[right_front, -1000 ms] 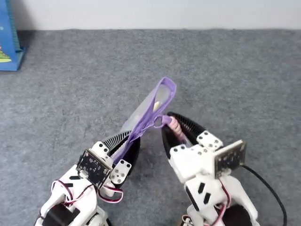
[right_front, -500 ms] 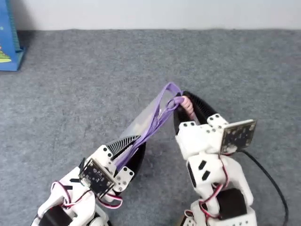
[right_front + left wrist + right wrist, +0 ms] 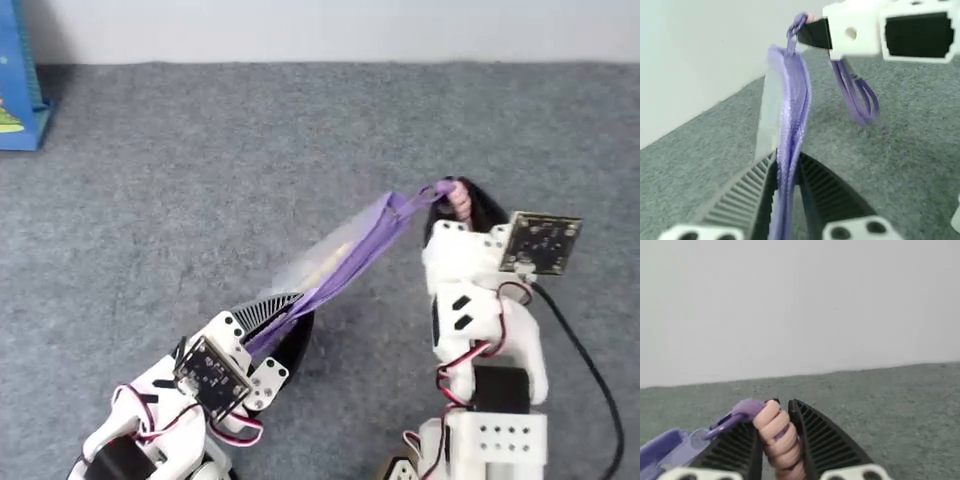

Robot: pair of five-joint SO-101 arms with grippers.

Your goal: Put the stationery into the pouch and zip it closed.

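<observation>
A clear pouch (image 3: 330, 262) with a purple zipper edge (image 3: 362, 252) hangs stretched in the air between the two arms. My left gripper (image 3: 285, 325) is shut on its near end, and the purple edge (image 3: 789, 150) runs between the ribbed black fingers (image 3: 826, 187). My right gripper (image 3: 455, 205) is shut on the pink zipper pull (image 3: 778, 437) at the far end, next to the purple tab (image 3: 737, 412). A pale object shows faintly inside the pouch. In the left wrist view the right gripper (image 3: 812, 31) holds the pouch's top, with a purple loop (image 3: 857, 97) hanging below it.
Grey carpet (image 3: 200, 160) covers the table. A blue box (image 3: 18, 85) stands at the far left against the white wall. A black cable (image 3: 585, 365) trails beside the right arm's base.
My right gripper has pulled the zipper pull to the right and slightly farther away. The pouch has swung from steeply raised to a flatter, stretched line. My left gripper held its end almost still.
</observation>
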